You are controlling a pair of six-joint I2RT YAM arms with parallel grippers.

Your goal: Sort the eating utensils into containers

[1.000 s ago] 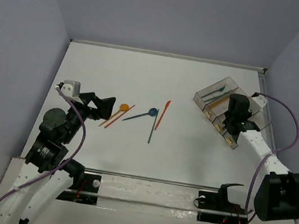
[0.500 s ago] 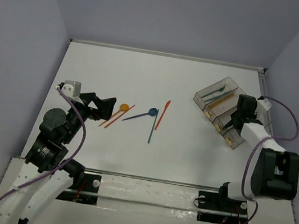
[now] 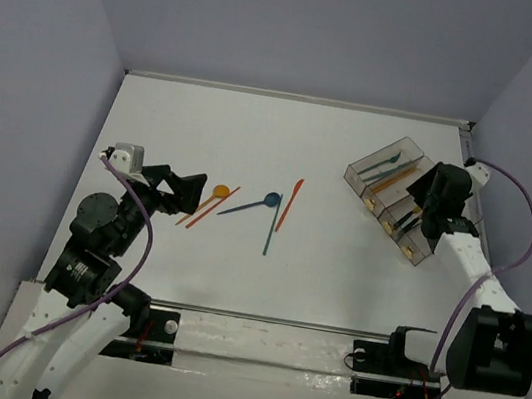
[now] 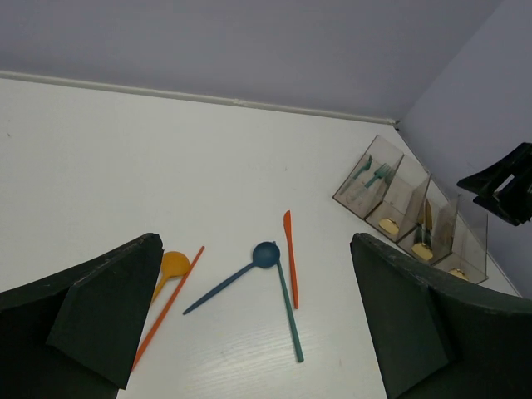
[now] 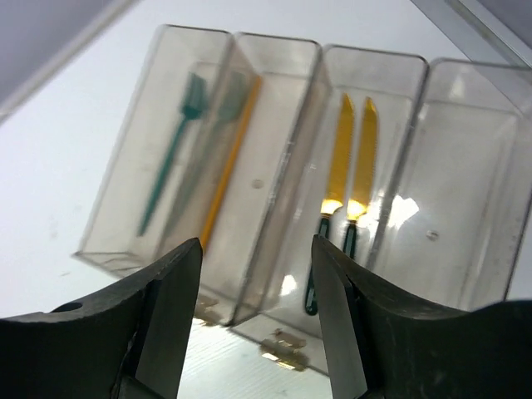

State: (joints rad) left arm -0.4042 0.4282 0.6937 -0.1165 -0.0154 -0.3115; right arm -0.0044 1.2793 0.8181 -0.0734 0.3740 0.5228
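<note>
Lilac walls close in a white desk (image 3: 256, 137). Your right tool (image 5: 255, 245) hangs over the clear containers (image 5: 274, 37), jaws parted and gripping nothing; forks and knives already lie in the bins below it. Your left tool (image 3: 192, 196), wide open and empty too, faces the loose utensils (image 4: 288, 312). The orange spoon (image 4: 173, 264), blue spoon (image 4: 264, 253) and slim knives lie just ahead, slanting lengthwise, well apart from the containers. I judge the left arm nearer.
</note>
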